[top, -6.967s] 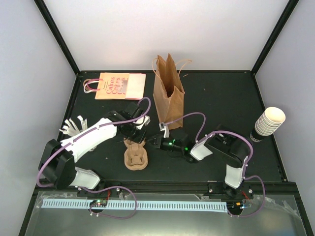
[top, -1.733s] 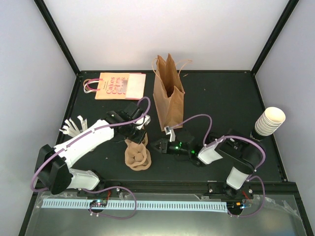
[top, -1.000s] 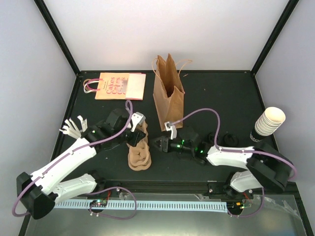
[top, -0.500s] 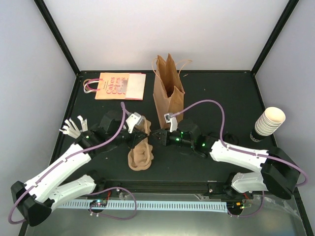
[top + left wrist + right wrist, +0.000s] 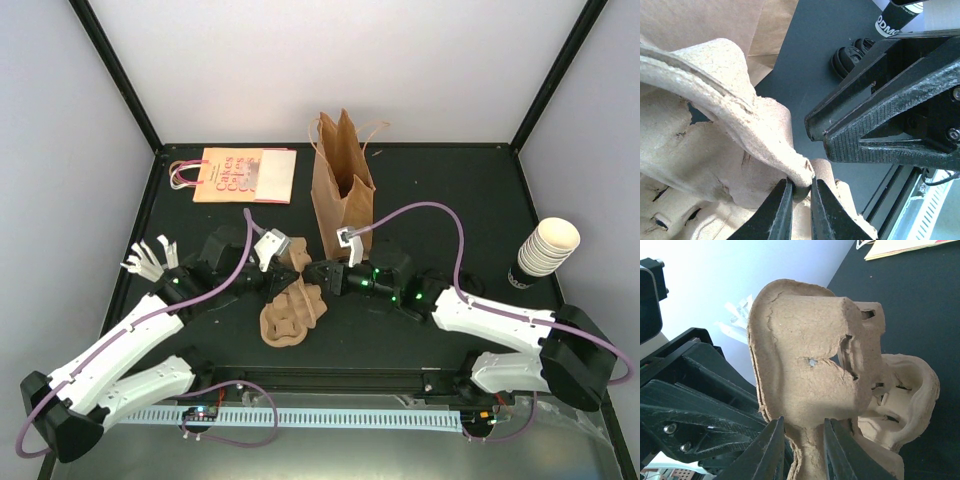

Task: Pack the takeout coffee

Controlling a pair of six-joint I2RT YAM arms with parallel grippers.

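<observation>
Plainly the trays come first, not the cup. At the far left a flat pink printed bag [image 5: 235,173] lies at the back of the table [image 5: 450,200], well apart from the work. Next comes the left gripper [image 5: 800,189], its jaws pressed together on a thin torn lip of the pulp tray [image 5: 715,95], which is tipped up off the tray stack [image 5: 283,322] beneath it. Just to the right, nose to nose with it, the right gripper [image 5: 804,426] is open beside the tray and holds nothing. Whether the left grip is on one tray or on two nested ones I cannot tell. Behind the two grippers, a little to the right, the brown paper bag [image 5: 343,195] stands upright with its mouth open to the top. Further right some black lids [image 5: 849,54] lie on the table, and at the far right a tilted stack of cups [image 5: 547,245] has no lid on it. The coffee cup with its black lid shows in no view, so which way it lies from either pair of jaws cannot be told. As I judge it, the coming move turns on the tray. Only the left gripper holds it, so drawing the grippers apart left and right would carry it left. The right arm is nearer the lids and cups.
</observation>
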